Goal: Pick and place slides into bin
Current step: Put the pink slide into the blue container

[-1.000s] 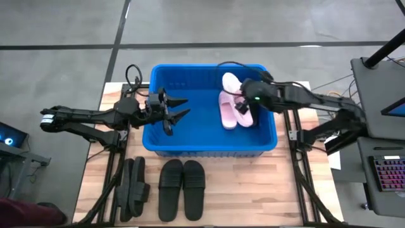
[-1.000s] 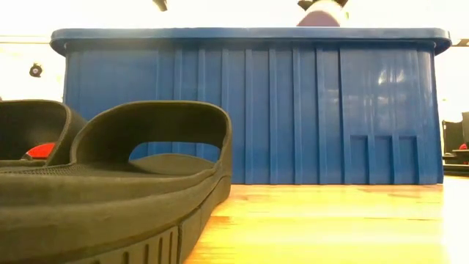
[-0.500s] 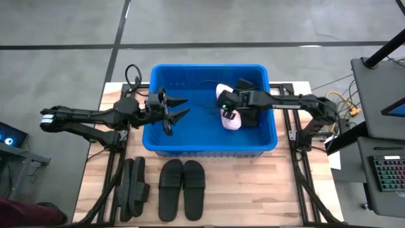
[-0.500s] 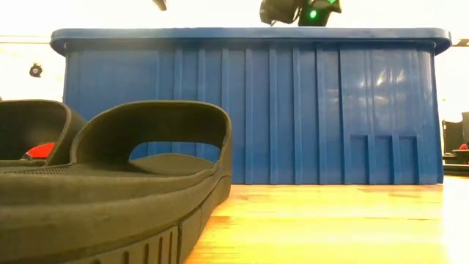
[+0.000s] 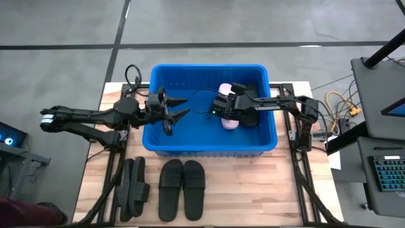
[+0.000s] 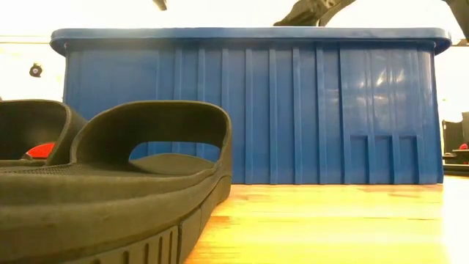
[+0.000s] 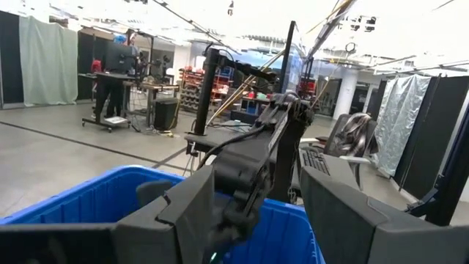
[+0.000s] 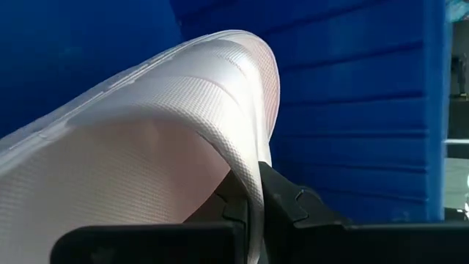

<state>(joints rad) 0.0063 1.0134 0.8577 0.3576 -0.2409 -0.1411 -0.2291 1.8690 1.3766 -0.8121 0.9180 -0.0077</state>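
The blue bin stands in the middle of the table. My right gripper is down inside the bin, shut on a pale pink slide; the arm hides its middle, so whether there is a second pink slide I cannot tell. My left gripper is open and empty above the bin's left part, pointing toward the right arm. A black pair lies flat on its soles near the front edge. Another black pair stands on edge to its left. My right gripper pinches the pink slide's wide strap between its two fingers, at the strap's arched edge. The fingers reach in from the table's right side, slanting down. The arm hides whether the slide rests on the bin floor.
The low view shows a black slide close to the camera and the bin's ribbed near wall behind it. Bare wooden table lies to the right of the black pairs. A desk with a keyboard stands off the table's right.
My right gripper has gone toward the table's left and down into the bin, carrying the pink slide, which has dropped below the bin's rim in the low view. It has stayed shut.
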